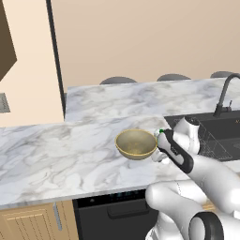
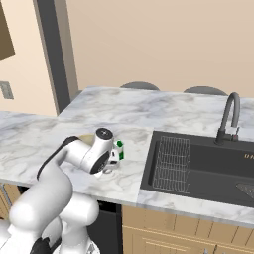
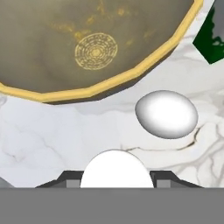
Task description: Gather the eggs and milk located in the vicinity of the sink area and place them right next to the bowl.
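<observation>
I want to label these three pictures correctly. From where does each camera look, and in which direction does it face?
Left base view: behind the arm on its left, facing forward and down at the counter, bowl and sink; the arm rises at lower right.
Right base view: behind on its right, facing the sink and faucet; the arm rises at lower left.
Hand view: on the hand, looking along the gripper, shut on an egg, toward the bowl and another egg.
Both base views share counter, sink and arm.
</observation>
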You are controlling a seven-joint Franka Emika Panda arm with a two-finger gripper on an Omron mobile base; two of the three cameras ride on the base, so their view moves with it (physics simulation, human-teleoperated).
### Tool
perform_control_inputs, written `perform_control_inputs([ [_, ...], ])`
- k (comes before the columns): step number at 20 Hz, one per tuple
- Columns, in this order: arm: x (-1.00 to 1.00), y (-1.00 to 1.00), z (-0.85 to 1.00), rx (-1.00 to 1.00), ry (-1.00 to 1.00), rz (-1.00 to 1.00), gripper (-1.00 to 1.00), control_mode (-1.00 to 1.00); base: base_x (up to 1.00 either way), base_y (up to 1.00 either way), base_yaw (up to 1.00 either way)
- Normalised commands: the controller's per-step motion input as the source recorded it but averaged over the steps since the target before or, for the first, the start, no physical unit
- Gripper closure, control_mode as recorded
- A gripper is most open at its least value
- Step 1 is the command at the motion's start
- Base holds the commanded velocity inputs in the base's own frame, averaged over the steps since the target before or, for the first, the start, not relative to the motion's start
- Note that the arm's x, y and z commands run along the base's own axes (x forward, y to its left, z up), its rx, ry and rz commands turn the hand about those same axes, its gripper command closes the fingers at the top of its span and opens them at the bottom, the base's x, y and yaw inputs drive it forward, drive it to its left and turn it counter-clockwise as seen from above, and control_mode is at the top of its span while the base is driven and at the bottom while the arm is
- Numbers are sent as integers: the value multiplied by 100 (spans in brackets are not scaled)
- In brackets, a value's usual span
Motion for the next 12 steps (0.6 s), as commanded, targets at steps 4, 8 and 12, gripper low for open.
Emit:
perform_control_inputs([
  [4, 0, 0, -44, 0, 0, 0, 100, -100, 0, 0, 0],
  [8, 0, 7, -51, -1, 0, 0, 100, -100, 0, 0, 0],
  [12, 0, 19, -46, -3, 0, 0, 100, -100, 0, 0, 0],
])
